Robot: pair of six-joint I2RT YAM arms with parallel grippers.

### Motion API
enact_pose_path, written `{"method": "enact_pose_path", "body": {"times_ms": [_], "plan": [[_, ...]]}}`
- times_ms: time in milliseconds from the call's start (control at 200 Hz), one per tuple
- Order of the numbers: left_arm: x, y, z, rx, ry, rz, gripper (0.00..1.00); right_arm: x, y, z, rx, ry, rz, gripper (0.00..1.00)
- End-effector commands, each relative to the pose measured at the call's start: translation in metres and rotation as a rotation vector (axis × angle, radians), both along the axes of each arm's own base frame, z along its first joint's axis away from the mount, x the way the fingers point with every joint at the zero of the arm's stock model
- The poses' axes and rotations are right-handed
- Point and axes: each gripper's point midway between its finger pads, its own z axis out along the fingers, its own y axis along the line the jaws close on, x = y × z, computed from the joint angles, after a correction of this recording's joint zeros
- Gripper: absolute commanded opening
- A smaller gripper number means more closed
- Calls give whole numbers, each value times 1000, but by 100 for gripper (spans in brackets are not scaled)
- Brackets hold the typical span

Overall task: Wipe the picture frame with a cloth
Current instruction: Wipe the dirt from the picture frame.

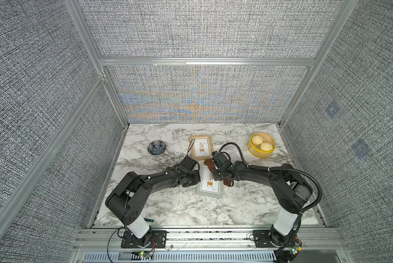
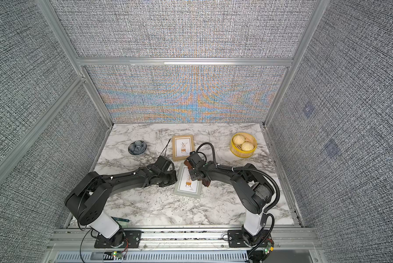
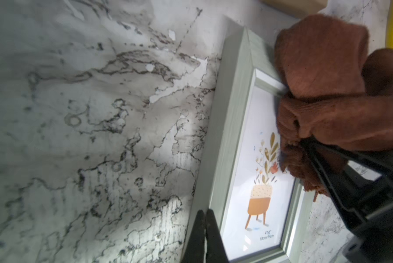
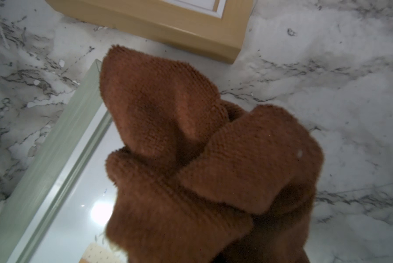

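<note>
A grey-green picture frame (image 1: 210,189) (image 2: 187,190) lies flat mid-table, holding a print of a potted plant. My right gripper (image 1: 219,176) is over its far right part, shut on the bunched reddish-brown cloth (image 1: 208,164) (image 3: 327,91) (image 4: 191,159). The cloth rests on the frame's glass and far corner and hides the jaws in the right wrist view. My left gripper (image 1: 197,178) (image 3: 205,215) is shut and empty, its tips against the left border of the frame (image 3: 227,136). The frame's (image 4: 54,159) border and glass show in the right wrist view.
A wooden picture frame (image 1: 201,146) (image 4: 168,25) lies just behind the grey-green one. A small dark patterned bowl (image 1: 156,147) sits at the back left. At the back right, a yellow steamer basket (image 1: 262,154) holds two buns. A teal pen (image 1: 148,220) lies by the left arm's base.
</note>
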Motion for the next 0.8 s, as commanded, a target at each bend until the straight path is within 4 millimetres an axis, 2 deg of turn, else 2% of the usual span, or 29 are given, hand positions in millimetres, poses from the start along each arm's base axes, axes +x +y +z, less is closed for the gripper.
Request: {"method": "enact_pose_path", "body": {"times_ms": [0,40,165,235,280,325,410,560,651,731,796], "plan": [[-58,72,-40,324,236,30,0,-28,-14,-14,-86,73,38,0],[-58,72,-40,322,236,35,0,-51,-16,-27,-96,118,73,0],[-57,71,-40,313,236,49,0,-111,-9,-39,-59,216,177,0],[-57,70,-41,309,238,57,0,-135,-4,-37,-9,251,228,0],[-57,70,-42,308,241,63,0,-143,0,-34,18,250,260,0],[-57,69,-43,305,243,65,0,-145,5,-29,39,237,290,0],[-56,67,-45,292,246,71,0,-137,13,-28,45,208,319,0],[-60,68,-47,283,256,82,0,-117,50,-31,74,197,373,0],[-62,69,-48,274,257,93,0,-108,67,-26,110,169,379,0],[-63,69,-48,268,259,95,0,-107,70,-23,126,163,375,0],[-63,68,-48,267,258,95,0,-108,59,-26,102,161,348,0]]}}
